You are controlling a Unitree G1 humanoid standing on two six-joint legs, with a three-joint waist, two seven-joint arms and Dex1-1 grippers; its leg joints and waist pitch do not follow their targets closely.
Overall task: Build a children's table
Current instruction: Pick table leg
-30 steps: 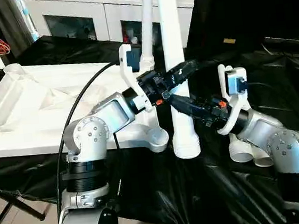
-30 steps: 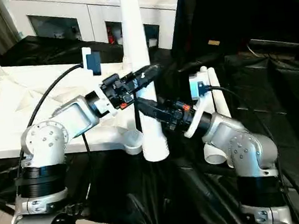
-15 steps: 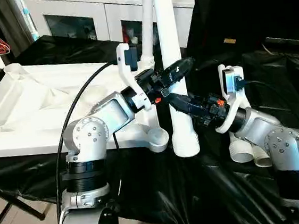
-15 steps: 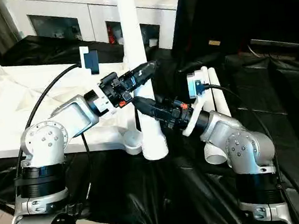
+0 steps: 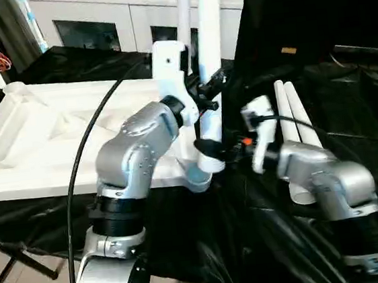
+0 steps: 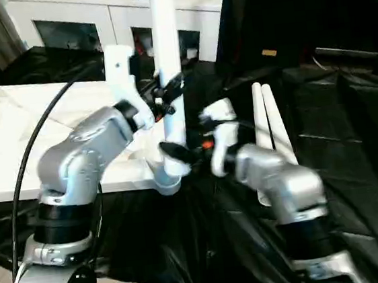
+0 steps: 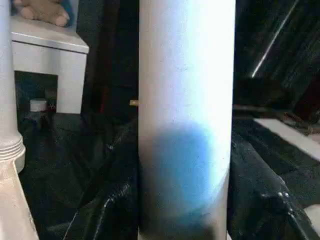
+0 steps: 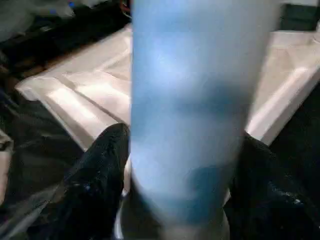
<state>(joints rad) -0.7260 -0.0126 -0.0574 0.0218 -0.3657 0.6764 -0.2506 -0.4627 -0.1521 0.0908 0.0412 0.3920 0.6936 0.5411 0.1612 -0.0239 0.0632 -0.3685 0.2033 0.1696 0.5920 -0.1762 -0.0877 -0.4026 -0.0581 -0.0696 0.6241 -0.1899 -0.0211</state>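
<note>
Leg [image 5: 209, 58] stands upright btwn both hands, base at the tabletop's [image 5: 33, 141] near corner socket [image 5: 198, 173]. Left hand [image 5: 210, 93] clamps it higher; right hand [image 5: 208, 146] lower, grip prob. loosening, can't tell.

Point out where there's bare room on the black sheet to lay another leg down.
Free: the black sheet to the right of the two lying legs. Also the sheet's near edge between the robot's arms. Crowded: the tabletop's near corner, where both grippers meet the upright leg.
</note>
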